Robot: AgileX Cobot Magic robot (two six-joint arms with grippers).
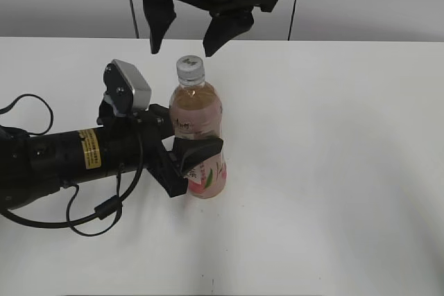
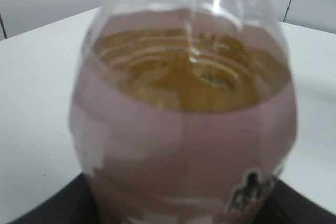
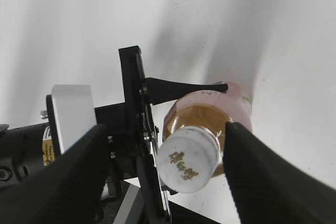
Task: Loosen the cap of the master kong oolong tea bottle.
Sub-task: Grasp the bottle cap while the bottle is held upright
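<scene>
Left gripper (image 1: 186, 152) clamped on the full, heavy, slick bottle (image 1: 198, 124); right gripper (image 1: 184, 32) spread above ribbed cap (image 1: 190, 66), best grip.

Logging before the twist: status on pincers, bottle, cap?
Left pincer shut on bottle, upright on table. Right pincer open above cap, not touching. Nothing in the way.

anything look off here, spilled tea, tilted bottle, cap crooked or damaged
Nothing stands out. The master kong oolong tea bottle stands upright on the table, held around its label by the left gripper. The cap sits straight on the neck, with no tea spilled around the base. The right gripper hangs open just above the cap.
</scene>
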